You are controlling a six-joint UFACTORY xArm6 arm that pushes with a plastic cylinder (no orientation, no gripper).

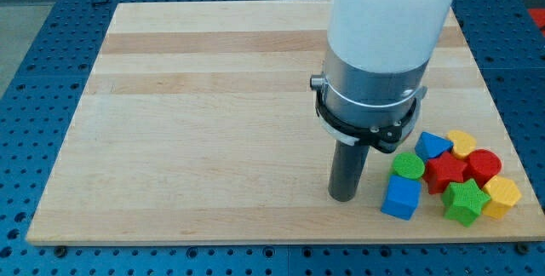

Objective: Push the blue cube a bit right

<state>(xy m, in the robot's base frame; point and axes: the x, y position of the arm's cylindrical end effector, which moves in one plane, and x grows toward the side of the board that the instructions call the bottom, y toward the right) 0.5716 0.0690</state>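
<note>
Camera view: the tip (343, 198) stands on the board (213, 123), just left of the blue cube (401, 198), not touching it. The rod has no jaws and holds nothing. The cube sits at the lower left of a tight cluster. Risk: a rightward push would likely drive it into the green star (466, 201) and red star (446, 172); an off-centre contact would turn it. No containers are present.
</note>
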